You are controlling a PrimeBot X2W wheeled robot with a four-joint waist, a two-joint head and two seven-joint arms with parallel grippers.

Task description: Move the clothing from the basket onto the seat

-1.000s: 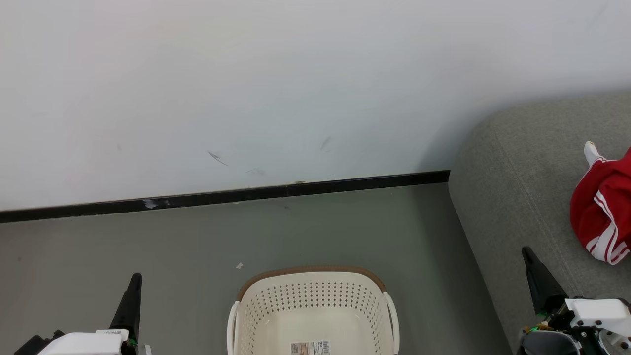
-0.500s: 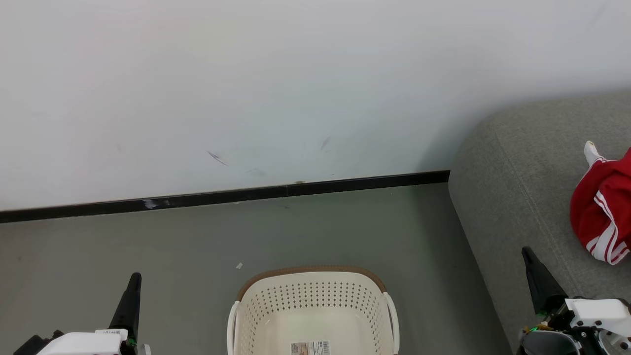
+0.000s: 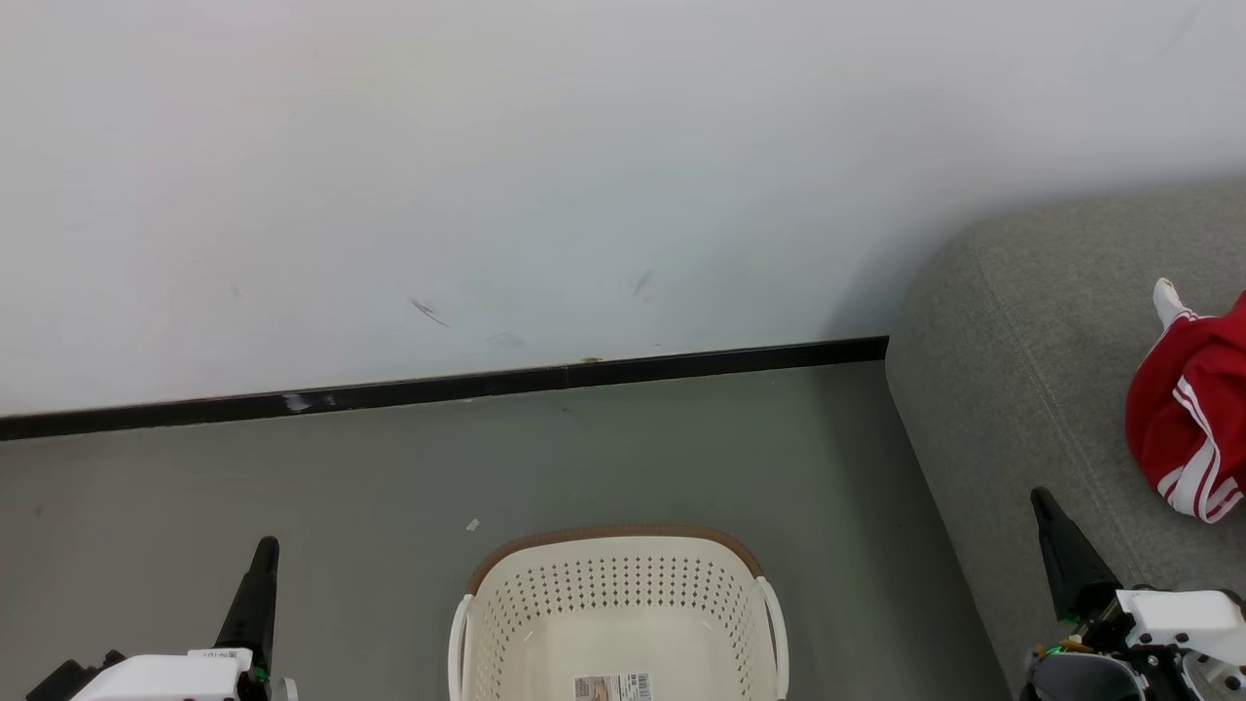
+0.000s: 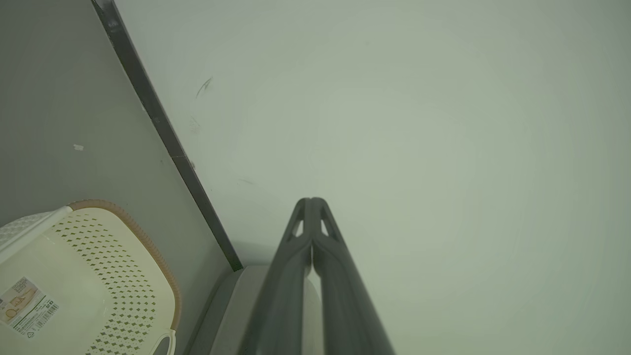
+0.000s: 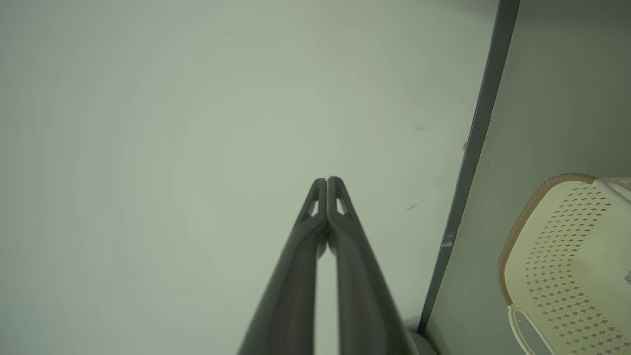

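Observation:
The cream perforated basket (image 3: 617, 584) with its brown rim stands on the floor at the bottom centre, holding no fabric, its paper label (image 3: 612, 686) bare. It also appears as the basket (image 4: 98, 276) and the basket (image 5: 567, 256) in the wrist views. A bundle of red clothing (image 3: 1188, 419) with white stripes lies on the grey sofa seat (image 3: 1032, 370) at the right edge. My left gripper (image 3: 263, 551) points up at the lower left, shut with nothing in it; its tips (image 4: 311, 202) meet. My right gripper (image 3: 1042, 498) is over the sofa's front edge, shut, tips (image 5: 327, 181) together.
A white wall (image 3: 584, 175) with a black skirting board (image 3: 438, 389) runs behind the basket. Grey floor (image 3: 341, 467) lies between wall and basket, with a small white scrap (image 3: 472, 525) on it. The sofa's rounded end stands just right of the basket.

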